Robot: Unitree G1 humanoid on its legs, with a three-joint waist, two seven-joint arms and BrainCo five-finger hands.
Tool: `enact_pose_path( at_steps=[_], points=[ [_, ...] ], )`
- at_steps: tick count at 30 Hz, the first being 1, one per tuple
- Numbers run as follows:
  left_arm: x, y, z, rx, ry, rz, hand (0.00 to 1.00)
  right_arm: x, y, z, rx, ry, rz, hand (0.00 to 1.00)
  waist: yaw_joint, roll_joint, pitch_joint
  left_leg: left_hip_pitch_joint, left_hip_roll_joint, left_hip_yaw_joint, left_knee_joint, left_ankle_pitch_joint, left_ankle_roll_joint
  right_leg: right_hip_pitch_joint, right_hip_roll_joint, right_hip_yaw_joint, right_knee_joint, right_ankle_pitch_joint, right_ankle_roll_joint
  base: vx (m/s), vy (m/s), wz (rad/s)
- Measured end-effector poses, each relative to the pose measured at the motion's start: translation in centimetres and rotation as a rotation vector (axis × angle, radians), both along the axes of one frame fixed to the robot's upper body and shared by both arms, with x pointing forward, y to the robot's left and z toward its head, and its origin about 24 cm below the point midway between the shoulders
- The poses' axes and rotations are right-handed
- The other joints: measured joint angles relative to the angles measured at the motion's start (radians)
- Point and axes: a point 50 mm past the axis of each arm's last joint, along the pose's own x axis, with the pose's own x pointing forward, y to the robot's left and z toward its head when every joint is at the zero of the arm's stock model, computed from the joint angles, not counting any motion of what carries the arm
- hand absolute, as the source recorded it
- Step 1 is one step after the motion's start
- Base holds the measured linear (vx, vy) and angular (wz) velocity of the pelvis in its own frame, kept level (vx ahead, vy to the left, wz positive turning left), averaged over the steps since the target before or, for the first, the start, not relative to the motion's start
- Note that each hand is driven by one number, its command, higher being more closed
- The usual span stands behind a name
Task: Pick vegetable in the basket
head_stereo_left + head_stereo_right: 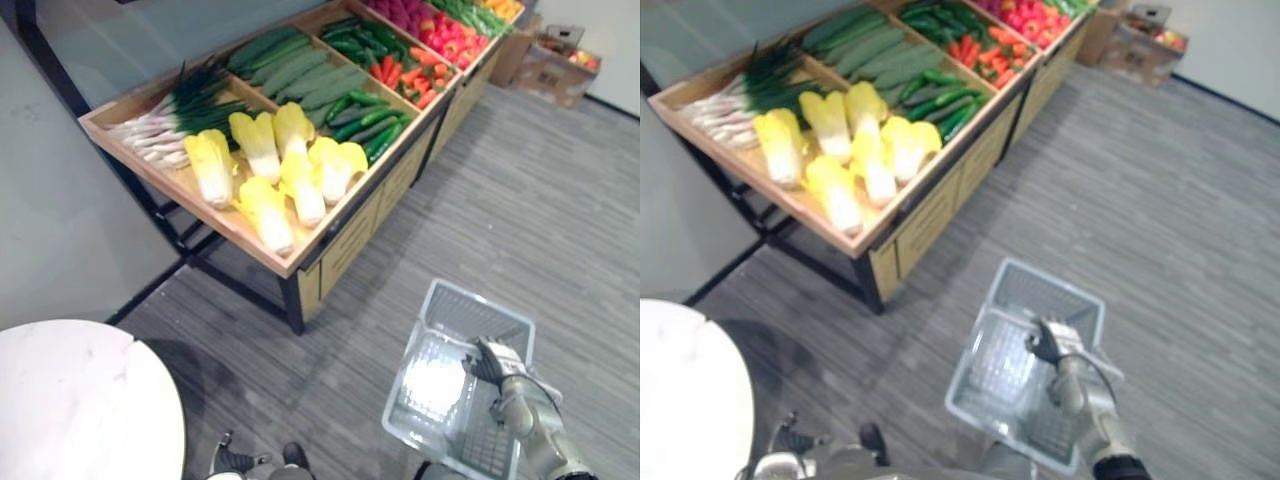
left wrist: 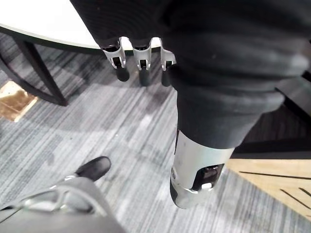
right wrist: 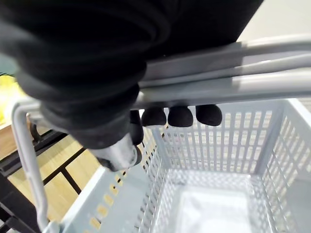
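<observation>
The right hand [image 1: 492, 362] is low down on the robot's right side. Its fingers [image 3: 181, 115] are curled tight round the grey handle [image 3: 233, 73] of a pale plastic basket [image 1: 465, 315] with lots of little holes in its walls. The basket is over the grey floor [image 1: 560, 220], and hangs well clear of it. It is well apart from the vegetables, which lie on a long wooden stand [image 1: 335, 245] ahead and to the left. In the nearest part of the stand are yellow and white cabbages [image 1: 262, 150], lying close together. Just beside them, at the left end, are green onions [image 1: 175, 115] with white stalks. Behind the cabbages are long pale green cucumbers [image 1: 300, 70], and next to those are smaller dark green ones [image 1: 365, 120]. Further along are orange carrots [image 1: 410, 75]. After them come red things [image 1: 450, 40] that may be peppers, but they are too small to tell. The left hand [image 2: 142, 56] hangs down over the floor with its fingers straight and loose, a little apart. It is near a round white table [image 1: 70, 400].
</observation>
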Motion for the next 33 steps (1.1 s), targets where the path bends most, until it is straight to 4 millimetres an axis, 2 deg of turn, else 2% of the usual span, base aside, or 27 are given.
enact_pose_path(
  at_steps=[1, 3, 5, 6, 7, 8, 9, 10, 12, 13, 14, 15, 19, 21, 22, 24, 26, 29, 32, 33],
  points=[
    [0.0, 0.0, 0.0, 0.000, -0.001, 0.002, 0.00, 0.0, 0.2, 0.0, 0.004, -0.004, 0.010, 1.00, -0.007, 0.002, 0.000, 0.008, 0.002, -0.015, -0.001, -0.007, -0.002, -0.011, 0.015, -0.014, -0.048, -0.009, -0.014, 0.11, -0.092, 0.40],
    [0.3, -0.3, 0.0, -0.010, -0.007, 0.001, 0.00, 0.1, 0.3, 0.1, 0.006, -0.009, 0.018, 1.00, -0.022, 0.014, 0.008, 0.019, 0.007, -0.051, 0.000, -0.022, -0.004, -0.031, 0.068, -0.007, -0.266, -0.010, -0.016, 0.14, -0.147, 0.53],
    [0.5, -0.5, 0.0, -0.014, -0.012, -0.001, 0.00, -0.1, 0.2, 0.0, 0.006, -0.004, 0.017, 1.00, -0.025, 0.020, 0.012, 0.027, 0.009, -0.088, 0.002, -0.024, -0.026, -0.030, 0.115, 0.057, -0.513, 0.032, 0.035, 0.20, -0.248, 0.65],
    [0.7, -0.6, 0.0, -0.015, -0.015, -0.005, 0.00, -0.1, 0.2, 0.0, 0.006, -0.002, 0.016, 1.00, -0.026, 0.019, 0.011, 0.030, 0.009, -0.123, 0.005, -0.028, -0.047, -0.029, 0.128, 0.106, -0.651, 0.073, 0.048, 0.23, -0.297, 0.75],
    [0.7, -0.6, 0.0, -0.014, -0.015, -0.006, 0.00, -0.2, 0.2, -0.1, 0.006, 0.000, 0.016, 1.00, -0.026, 0.018, 0.011, 0.033, 0.009, -0.141, 0.005, -0.029, -0.060, -0.025, 0.130, 0.129, -0.706, 0.101, 0.049, 0.30, -0.389, 0.94],
    [0.6, -0.4, 0.0, -0.011, -0.013, -0.008, 0.00, -0.5, 0.2, -0.2, 0.007, 0.006, 0.014, 1.00, -0.026, 0.002, 0.006, 0.044, 0.004, -0.184, 0.005, -0.035, -0.094, -0.005, 0.126, 0.176, -0.780, 0.126, 0.057, 0.25, -0.355, 1.19],
    [0.5, 0.0, 0.1, 0.003, -0.005, -0.012, 0.00, -1.2, 0.0, -0.6, 0.008, 0.027, 0.004, 1.00, -0.026, -0.013, 0.007, 0.055, -0.012, -0.232, 0.003, -0.051, -0.134, 0.020, 0.105, 0.199, -0.775, 0.179, 0.052, 0.25, -0.343, 1.20],
    [0.6, -0.3, -0.1, -0.003, 0.003, -0.019, 0.00, -1.5, -0.3, -0.8, 0.002, 0.038, -0.006, 1.00, -0.024, 0.001, 0.009, 0.065, 0.000, -0.249, 0.000, -0.054, -0.148, 0.021, 0.110, 0.195, -0.738, 0.202, 0.049, 0.25, -0.309, 1.07],
    [0.0, -2.9, -0.9, -0.063, 0.024, -0.040, 0.00, -1.0, -2.0, 0.1, -0.056, 0.026, -0.025, 1.00, -0.012, 0.100, 0.003, 0.063, 0.082, -0.299, -0.001, -0.052, -0.155, 0.024, 0.167, 0.119, -0.659, 0.141, 0.013, 0.27, -0.259, 0.62],
    [-0.1, -3.3, -1.0, -0.073, 0.028, -0.037, 0.00, -0.9, -2.4, 0.3, -0.067, 0.023, -0.026, 1.00, -0.010, 0.118, -0.001, 0.048, 0.098, -0.311, -0.001, -0.039, -0.154, 0.024, 0.178, 0.098, -0.655, 0.130, 0.006, 0.22, -0.229, 0.66],
    [0.0, -3.6, -1.0, -0.081, 0.022, -0.038, 0.00, -0.9, -2.8, 0.4, -0.073, 0.021, -0.037, 1.00, -0.014, 0.136, -0.008, 0.016, 0.119, -0.324, -0.004, 0.006, -0.177, 0.025, 0.190, 0.053, -0.652, 0.109, -0.004, 0.17, -0.211, 0.92],
    [0.2, -3.6, -0.9, -0.081, 0.016, -0.039, 0.00, -0.9, -2.7, 0.4, -0.070, 0.021, -0.035, 1.00, -0.022, 0.148, -0.015, -0.009, 0.129, -0.335, -0.014, 0.055, -0.183, 0.033, 0.192, 0.007, -0.645, 0.094, -0.019, 0.17, -0.208, 1.03],
    [0.6, -3.5, -0.8, -0.079, 0.004, -0.037, 0.00, -1.0, -3.0, 0.3, -0.069, 0.029, -0.046, 1.00, -0.025, 0.139, -0.010, -0.101, 0.137, -0.368, 0.018, 0.176, -0.170, 0.097, 0.168, -0.159, -0.638, 0.067, -0.037, 0.20, -0.174, 1.35],
    [0.5, -3.2, -0.8, -0.072, 0.008, -0.037, 0.00, -0.8, -3.1, 0.4, -0.059, 0.021, -0.057, 1.00, -0.019, 0.129, -0.004, -0.132, 0.131, -0.258, 0.041, 0.253, -0.134, 0.160, 0.156, -0.220, -0.664, 0.065, -0.040, 0.11, -0.105, 1.14],
    [0.4, -3.2, -0.8, -0.071, 0.010, -0.037, 0.00, -0.8, -3.1, 0.4, -0.059, 0.020, -0.056, 1.00, -0.020, 0.129, -0.004, -0.134, 0.128, -0.225, 0.041, 0.268, -0.117, 0.175, 0.155, -0.232, -0.675, 0.065, -0.040, 0.06, -0.058, 0.76],
    [0.4, -3.2, -0.8, -0.070, 0.009, -0.037, 0.00, -0.5, -2.9, 0.7, -0.046, 0.005, -0.058, 1.00, -0.018, 0.128, -0.003, -0.138, 0.124, -0.148, 0.024, 0.304, -0.107, 0.196, 0.160, -0.254, -0.705, 0.066, -0.040, 0.05, -0.065, 0.42],
    [0.5, -3.3, -0.7, -0.070, 0.007, -0.043, 0.00, -0.6, -2.7, 0.6, -0.013, -0.006, -0.072, 1.00, -0.023, 0.129, -0.003, -0.137, 0.117, -0.144, -0.034, 0.340, -0.109, 0.192, 0.170, -0.266, -0.727, 0.067, -0.039, 0.02, -0.038, 0.19],
    [1.1, -3.6, -0.6, -0.070, -0.002, -0.065, 0.00, -1.0, -2.6, 0.2, -0.008, 0.010, -0.077, 1.00, -0.025, 0.135, -0.005, -0.133, 0.117, -0.133, -0.074, 0.343, -0.106, 0.179, 0.180, -0.267, -0.729, 0.071, -0.034, -0.01, 0.009, 0.05],
    [1.4, -3.6, -0.6, -0.068, -0.006, -0.073, 0.00, -1.2, -2.5, -0.1, -0.002, 0.021, -0.079, 1.00, -0.023, 0.127, 0.000, -0.096, 0.113, -0.100, -0.111, 0.332, -0.119, 0.181, 0.183, -0.247, -0.730, 0.086, -0.032, -0.03, 0.041, -0.11],
    [1.1, -2.9, -0.8, -0.025, 0.056, -0.145, 0.00, -2.0, -1.9, -1.4, 0.043, 0.064, -0.105, 1.00, -0.026, 0.095, 0.011, -0.039, 0.039, -0.043, -0.129, 0.186, -0.112, 0.181, 0.162, -0.074, -0.829, 0.182, 0.025, -0.02, 0.025, -0.13]
  ],
)
